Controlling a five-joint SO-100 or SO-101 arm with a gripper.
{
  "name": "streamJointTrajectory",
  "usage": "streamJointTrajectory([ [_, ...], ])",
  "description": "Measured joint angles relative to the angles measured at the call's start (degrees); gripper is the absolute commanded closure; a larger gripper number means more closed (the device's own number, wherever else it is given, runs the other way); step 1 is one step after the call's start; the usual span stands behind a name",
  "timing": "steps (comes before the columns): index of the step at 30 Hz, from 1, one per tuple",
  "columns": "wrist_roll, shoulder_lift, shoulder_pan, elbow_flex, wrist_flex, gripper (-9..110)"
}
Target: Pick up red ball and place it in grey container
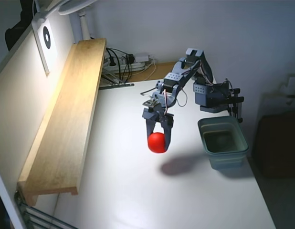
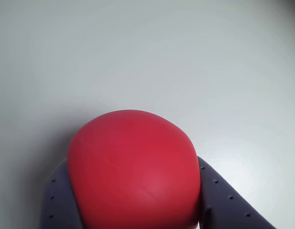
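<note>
1. Hanging above the white table (image 1: 138, 200), the gripper (image 1: 158, 143) points down with the red ball (image 1: 157, 142) clamped between its two fingers.
2. Both fingers press the ball's sides in the wrist view, one finger (image 2: 59, 200) at left and the other at right, the ball (image 2: 135, 171) bulging past them toward the table.
3. A shadow on the table lies to the right of the ball in the fixed view.
4. The grey container (image 1: 223, 125) stands to the right, apart from the ball.
</note>
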Motion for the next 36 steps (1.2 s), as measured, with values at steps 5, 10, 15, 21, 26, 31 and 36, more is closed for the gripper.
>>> streamJointTrajectory([
  [5,0.0,10.5,-0.1,12.4,-2.4,78],
  [10,0.0,20.7,0.0,22.8,-3.5,78],
  [15,0.0,30.4,0.0,31.0,-3.3,78],
  [21,0.0,32.8,0.0,31.4,0.3,78],
  [26,0.0,32.8,-0.1,25.5,6.2,78],
  [31,0.0,32.7,0.0,20.0,9.9,78],
  [36,0.0,32.7,-1.8,19.9,10.3,78],
])
